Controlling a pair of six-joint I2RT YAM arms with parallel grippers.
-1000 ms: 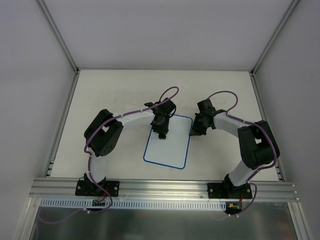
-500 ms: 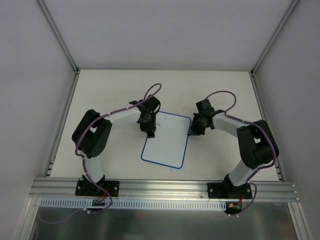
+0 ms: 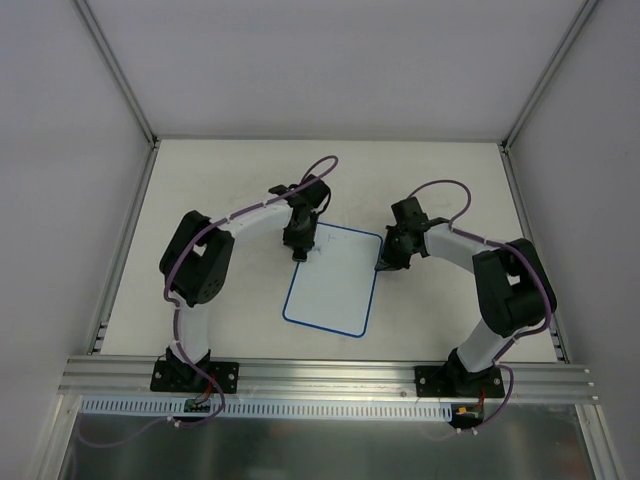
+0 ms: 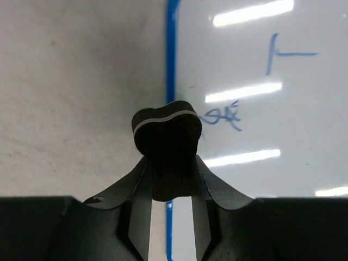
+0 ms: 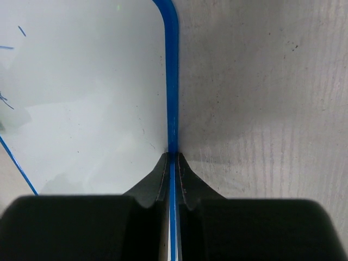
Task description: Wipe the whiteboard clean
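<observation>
**Inspector:** Left fingers [image 4: 215, 197]?
**Assistant:** Partly closed, gripping a black eraser [image 4: 167, 136]. It sits over the whiteboard [image 3: 335, 285] at its left rim, beside blue marks [image 4: 228, 114].
**Inspector:** Right fingers [image 5: 156, 184]?
**Assistant:** Pinched shut on the whiteboard's right rim.
**Inspector:** Whiteboard position?
**Assistant:** Flat on the table [image 3: 230, 180], between the arms.
</observation>
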